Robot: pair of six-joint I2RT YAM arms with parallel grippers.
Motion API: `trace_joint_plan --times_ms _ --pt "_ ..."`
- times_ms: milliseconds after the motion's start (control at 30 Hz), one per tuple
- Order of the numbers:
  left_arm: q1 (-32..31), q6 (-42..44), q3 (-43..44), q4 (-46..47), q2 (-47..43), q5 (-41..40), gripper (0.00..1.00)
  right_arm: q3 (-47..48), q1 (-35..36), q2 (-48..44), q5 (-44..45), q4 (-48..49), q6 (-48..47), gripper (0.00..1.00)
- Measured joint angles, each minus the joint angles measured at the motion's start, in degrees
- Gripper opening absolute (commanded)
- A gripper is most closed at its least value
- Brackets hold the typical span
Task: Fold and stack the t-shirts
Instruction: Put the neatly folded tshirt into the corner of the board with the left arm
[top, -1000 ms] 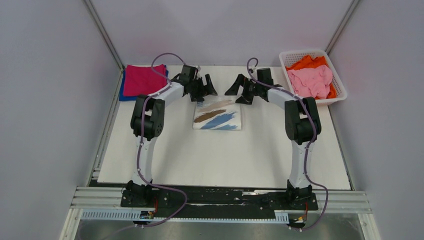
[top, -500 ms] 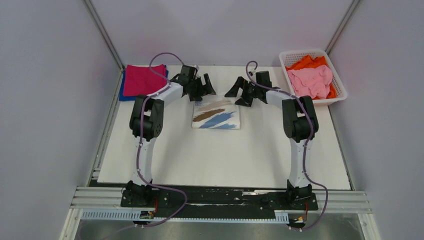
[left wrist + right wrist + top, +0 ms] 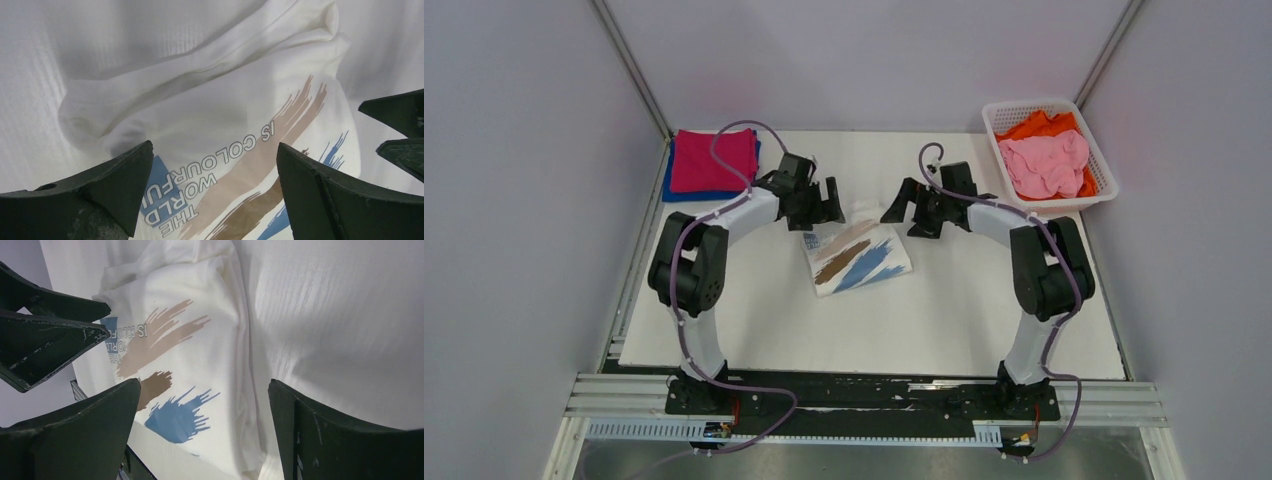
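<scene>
Now L gripper & R gripper both spread wide, empty, over far edge of folded white printed tee lying askew on bench.

white table. folded printed tee lies mid-table toward the far side, skewed. far-left corner: blue tee flat on the top, magenta tee stacked on it. far-right corner: white basket sits at the table's right edge.
</scene>
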Motion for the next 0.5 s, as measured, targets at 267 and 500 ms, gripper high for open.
trace_joint_plan --times_ms 267,500 --pt "-0.35 -0.44 -3.98 -2.14 -13.81 -8.24 1.00 -7.74 0.00 -18.27 9.09 -0.39 -0.15 1.00" --pt "-0.39 -5.95 -16.24 -0.92 -21.07 -10.29 1.00 -16.52 -0.02 -32.41 19.63 -1.18 -0.15 1.00"
